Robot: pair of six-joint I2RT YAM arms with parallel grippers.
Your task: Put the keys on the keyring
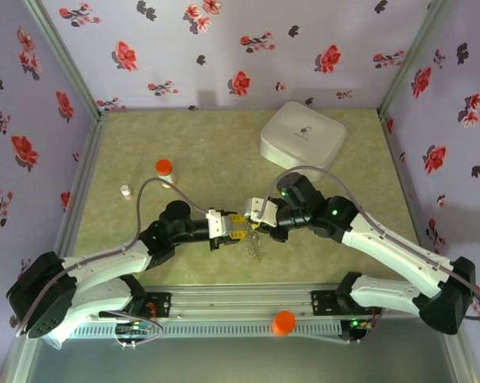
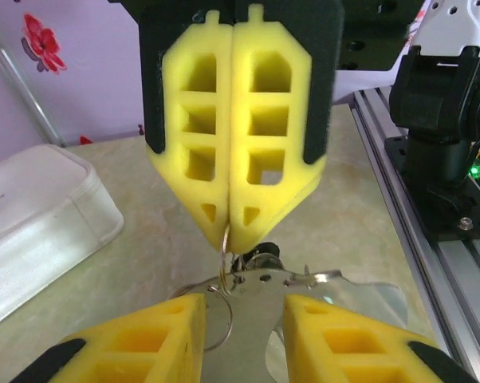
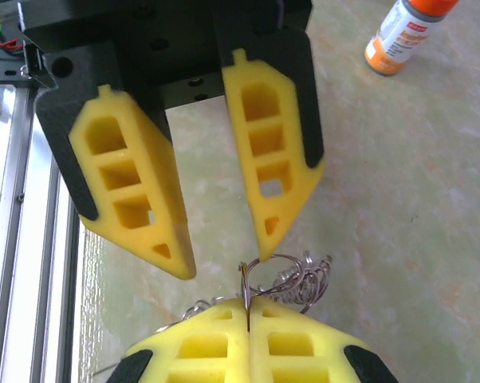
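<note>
L gripper (image 1: 238, 227), near side of white box (image 1: 302, 137): jaws part-open, nothing btwn its fingers (image 2: 136, 339). R gripper (image 1: 251, 224), near side of box too & closer to it: pinched tight on keyring (image 3: 245, 279) wire, rest of it bunched at the tips, over bench (image 1: 184, 136).

text: none legible | vial (image 3: 401, 38) label: red print, blurred | white box (image 1: 320, 145) mark: too small
</note>
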